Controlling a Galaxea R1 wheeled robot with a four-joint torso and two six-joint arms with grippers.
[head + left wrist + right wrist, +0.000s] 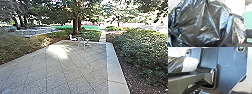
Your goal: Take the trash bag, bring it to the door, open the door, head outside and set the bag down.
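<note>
The black trash bag [210, 23] looms large and close in the left wrist view, its shiny plastic creased, with folds running together toward a narrow point. Sunlight makes one side of it pale and glossy. In the right wrist view, a dark crinkled part of the trash bag [174, 64] lies beside the robot's wide plate, next to a bright whitish patch. How the bag is held cannot be made out. No door is seen in the head view, which looks out over an outdoor paved yard [67, 70].
A pale kerb [113, 67] runs along the yard's right side, with mulch and dense bushes [145, 52] beyond it. Low shrubs [17, 48] border the left. Ahead stand a small table [84, 41] with a pink-and-white object near it, a tree trunk [75, 25] and a narrow path [103, 36].
</note>
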